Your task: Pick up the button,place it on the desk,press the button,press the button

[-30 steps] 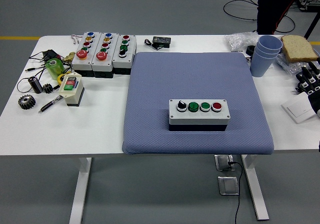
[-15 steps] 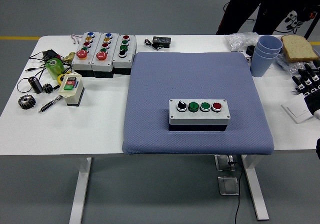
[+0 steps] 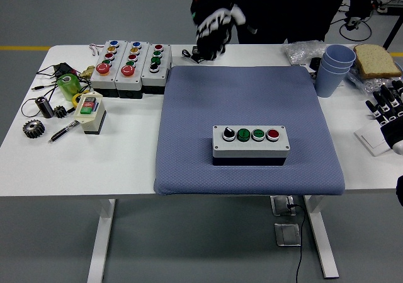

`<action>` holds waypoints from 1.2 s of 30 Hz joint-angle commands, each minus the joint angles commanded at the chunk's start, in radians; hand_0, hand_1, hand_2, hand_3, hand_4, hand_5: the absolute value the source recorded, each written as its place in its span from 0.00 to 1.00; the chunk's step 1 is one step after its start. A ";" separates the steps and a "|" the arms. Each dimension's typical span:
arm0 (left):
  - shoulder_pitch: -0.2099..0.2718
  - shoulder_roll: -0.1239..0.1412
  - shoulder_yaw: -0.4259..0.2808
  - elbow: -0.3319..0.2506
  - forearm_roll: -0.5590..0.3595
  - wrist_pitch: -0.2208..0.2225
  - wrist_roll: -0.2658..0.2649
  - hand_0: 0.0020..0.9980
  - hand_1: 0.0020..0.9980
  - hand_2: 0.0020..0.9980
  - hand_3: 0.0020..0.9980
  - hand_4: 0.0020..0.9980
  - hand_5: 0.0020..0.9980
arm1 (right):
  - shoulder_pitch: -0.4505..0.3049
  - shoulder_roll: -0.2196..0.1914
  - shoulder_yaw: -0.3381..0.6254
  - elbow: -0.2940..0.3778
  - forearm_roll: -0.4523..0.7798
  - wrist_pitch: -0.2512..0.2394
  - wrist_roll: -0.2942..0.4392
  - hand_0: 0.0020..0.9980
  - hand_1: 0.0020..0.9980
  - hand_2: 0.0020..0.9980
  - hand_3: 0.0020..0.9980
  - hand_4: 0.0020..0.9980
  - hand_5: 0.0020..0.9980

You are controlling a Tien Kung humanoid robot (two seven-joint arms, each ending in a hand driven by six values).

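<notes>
Blue-grey padded mat [image 3: 245, 100] covers the middle of the white table [image 3: 126, 163], and everything below is placed relative to it. Left of the mat you have clutter: three button boxes in a row [image 3: 130, 69] touching one another near its far left corner, a small cream switch box [image 3: 90, 113] nearer you, plus a gear [image 3: 33, 128], a pen [image 3: 63, 132] and a green roll [image 3: 66, 86]. Above the mat's far edge, a person's gloved hand [image 3: 215, 28] hovers, fingers loosely curled, holding nothing you can make out.

On the mat itself, toward its near edge, sits the task's button box [image 3: 251, 142]: a grey lid over a dark base, with one black knob, two green buttons and one red. It looks like rigid plastic, moderately light and smooth-sided (so likely slippery); you would judge the long front and back walls the safest grip, clear of the button caps.

Right of the mat stand stacked blue cups [image 3: 332, 69] and a slice of bread [image 3: 376, 60]. Your right hand [image 3: 387, 109] hovers at the table's right edge, fingers spread, empty. Open room lies between box and mat's right edge; the table's near edge is close.
</notes>
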 joint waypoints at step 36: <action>0.002 0.000 -0.005 0.000 0.011 -0.002 0.003 0.63 0.67 0.69 0.61 0.34 0.65 | -0.029 0.028 -0.011 -0.010 0.036 -0.022 -0.001 0.62 0.57 0.60 0.60 0.69 0.23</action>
